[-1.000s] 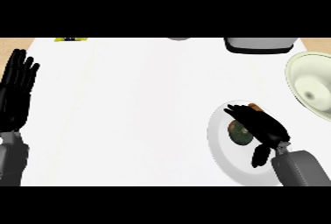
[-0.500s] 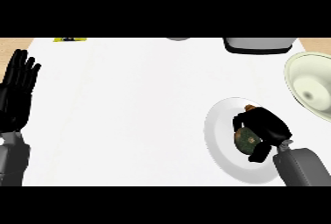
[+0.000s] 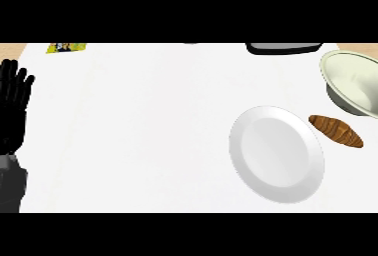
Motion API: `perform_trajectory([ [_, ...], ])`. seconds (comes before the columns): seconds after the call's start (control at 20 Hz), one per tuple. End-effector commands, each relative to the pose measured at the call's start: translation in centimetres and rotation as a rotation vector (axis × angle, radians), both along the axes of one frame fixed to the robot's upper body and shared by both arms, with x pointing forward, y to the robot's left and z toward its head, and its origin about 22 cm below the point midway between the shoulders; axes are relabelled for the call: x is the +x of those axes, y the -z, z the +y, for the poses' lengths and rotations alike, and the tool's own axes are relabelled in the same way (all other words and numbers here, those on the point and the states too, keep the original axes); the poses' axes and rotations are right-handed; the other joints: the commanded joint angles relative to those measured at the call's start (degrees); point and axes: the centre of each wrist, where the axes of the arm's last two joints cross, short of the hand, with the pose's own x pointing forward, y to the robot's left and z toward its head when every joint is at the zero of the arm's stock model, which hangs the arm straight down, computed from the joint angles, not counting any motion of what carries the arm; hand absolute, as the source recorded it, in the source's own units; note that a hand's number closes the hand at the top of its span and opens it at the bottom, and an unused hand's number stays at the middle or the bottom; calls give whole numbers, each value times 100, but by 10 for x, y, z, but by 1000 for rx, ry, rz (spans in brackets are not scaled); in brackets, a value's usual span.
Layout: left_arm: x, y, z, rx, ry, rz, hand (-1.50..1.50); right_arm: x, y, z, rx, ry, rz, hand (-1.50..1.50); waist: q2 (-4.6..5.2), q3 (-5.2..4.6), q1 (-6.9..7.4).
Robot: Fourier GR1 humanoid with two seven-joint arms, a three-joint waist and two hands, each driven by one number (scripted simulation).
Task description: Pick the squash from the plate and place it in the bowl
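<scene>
left hand (image 3: 15,107): rests at the view's left edge, black fingers straight and spread upward, holding nothing; grey forearm below it at the lower left corner
right hand: does not show in the head view
plate (image 3: 276,152): white, round, lies on the bench right of centre — nothing on it
squash: not on the plate and not visible anywhere in the view; cannot tell where it is
brown object (image 3: 336,130): elongated, ridged, looks like a croissant — lies on the bench just beside the plate's upper right rim, between plate and bowl, tilted down toward the right
bowl (image 3: 353,82): pale greenish-white, at the right edge, partly cut off; the inside that shows holds nothing
bench (image 3: 148,125): white top, fills most of the view; tan only at the upper left and upper right corners
dark tray-like object (image 3: 284,48): at the top edge, right of centre, only its near side shows
yellow item (image 3: 66,47): small, at the top left, partly cut off, too small to identify
</scene>
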Motion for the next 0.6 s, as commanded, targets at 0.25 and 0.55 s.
perform_trajectory([
  [0.25, 2, -5, -3, -10, 36, -13, 0, -76, -94, -107, -64, 231, -181, 150, 21, 40, 176],
  [0.55, 1, 5, -6, -14, 51, 9, 0, -102, -133, -132, 38, 199, -339, 150, -10, 25, 313],
])
